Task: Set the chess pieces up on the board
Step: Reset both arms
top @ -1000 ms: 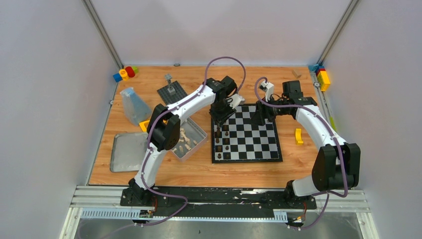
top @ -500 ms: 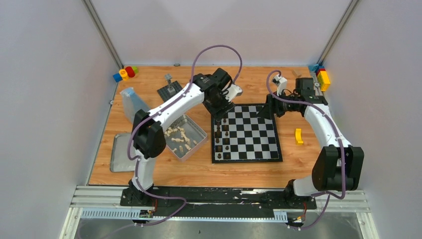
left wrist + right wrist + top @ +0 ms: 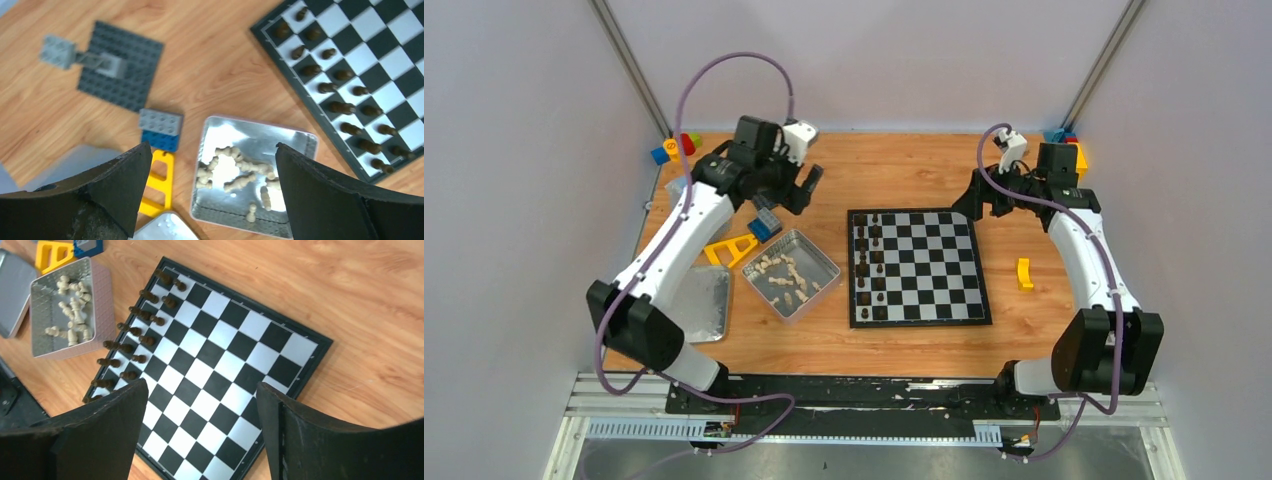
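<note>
**Both hands released, dark ranks set, cream men in the tin**

Left hand (image 3: 792, 190) (image 3: 212, 150) is released, its fingers spread wide with nothing between them. It hangs above the bench off the board's 10 o'clock corner, clear of every piece. Its own camera looks down between the fingers onto the metal tin (image 3: 819, 250) (image 3: 260, 140), where the cream pieces (image 3: 786, 277) (image 3: 235, 170) lie in a loose heap. Right hand (image 3: 972, 203) (image 3: 201, 386) is released too, empty, held over the board's 1 o'clock corner.

Moving outward, the board (image 3: 934, 270) (image 3: 395, 55) (image 3: 225, 355) lies flat at mid-bench, with the tin just beside its 9 o'clock edge and apart from it. Dark pieces (image 3: 869, 270) (image 3: 345, 107) (image 3: 146, 340) stand in two files along that 9 o'clock side; the other squares are bare.

At 10 to 11 o'clock of the tin sit a grey-and-blue brick (image 3: 160, 130) and a yellow frame (image 3: 729, 248) (image 3: 157, 180); a grey studded baseplate (image 3: 120, 65) lies farther out. A yellow brick (image 3: 1024, 272) rests at the board's 3 o'clock.

Which piece is which cannot be told: all are too small. Both wrist views lose their lower corners behind the fingers, and the left arm crosses over the flat lid (image 3: 699, 310) at the tin's 8 o'clock.
</note>
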Motion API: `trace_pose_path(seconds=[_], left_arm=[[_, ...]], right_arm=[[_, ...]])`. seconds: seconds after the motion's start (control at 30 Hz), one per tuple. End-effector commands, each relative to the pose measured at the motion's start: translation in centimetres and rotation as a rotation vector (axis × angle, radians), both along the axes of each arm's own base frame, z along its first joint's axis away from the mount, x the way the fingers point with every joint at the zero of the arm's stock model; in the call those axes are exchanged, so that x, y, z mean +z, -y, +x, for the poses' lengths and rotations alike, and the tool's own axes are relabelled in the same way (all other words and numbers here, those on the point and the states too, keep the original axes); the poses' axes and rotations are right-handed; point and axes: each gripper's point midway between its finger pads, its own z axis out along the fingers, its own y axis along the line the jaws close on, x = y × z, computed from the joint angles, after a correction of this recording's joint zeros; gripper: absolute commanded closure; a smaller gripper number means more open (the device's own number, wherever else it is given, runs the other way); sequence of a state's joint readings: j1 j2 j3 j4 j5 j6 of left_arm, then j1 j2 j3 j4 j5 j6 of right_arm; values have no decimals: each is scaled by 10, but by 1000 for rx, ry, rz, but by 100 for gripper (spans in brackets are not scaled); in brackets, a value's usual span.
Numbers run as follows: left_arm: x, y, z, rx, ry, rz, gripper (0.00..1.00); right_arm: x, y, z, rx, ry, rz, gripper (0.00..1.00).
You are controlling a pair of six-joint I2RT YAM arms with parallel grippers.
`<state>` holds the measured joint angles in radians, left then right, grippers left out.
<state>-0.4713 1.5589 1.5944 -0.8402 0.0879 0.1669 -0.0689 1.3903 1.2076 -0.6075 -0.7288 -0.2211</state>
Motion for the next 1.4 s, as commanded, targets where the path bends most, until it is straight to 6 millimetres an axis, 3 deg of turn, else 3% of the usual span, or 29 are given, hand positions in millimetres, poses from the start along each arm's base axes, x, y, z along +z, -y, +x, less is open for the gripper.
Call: trace_pose_path(seconds=[0.0,0.1,0.33,0.53,0.73,0.9,1.03,1.17,1.37], left_arm=[[56,-30,9,109,195,-131,0],[67,-61,10,206,246,-147,0],[69,-117,-4,349,328,-154,0],[55,-152,-27,443,406,-86,0],[37,-171,-45,509,438,-44,0],[25,-170,-51,499,455,-54,0],[39,-172,-53,511,556,-100,0],[40,-184,-54,557,569,-59,0],[16,-178,-52,513,521,-37,0]], right_arm=[[45,13,20,-85,145,-31,15],[51,17,24,-125,154,-29,1],[48,21,11,-176,144,-20,0],[43,32,-6,-262,155,-50,0],[43,30,-24,-258,200,-42,0],[41,31,-34,-265,275,-54,0],[35,30,-40,-251,327,-59,0],[40,33,-37,-272,338,-66,0],[32,42,-32,-309,322,-103,0]])
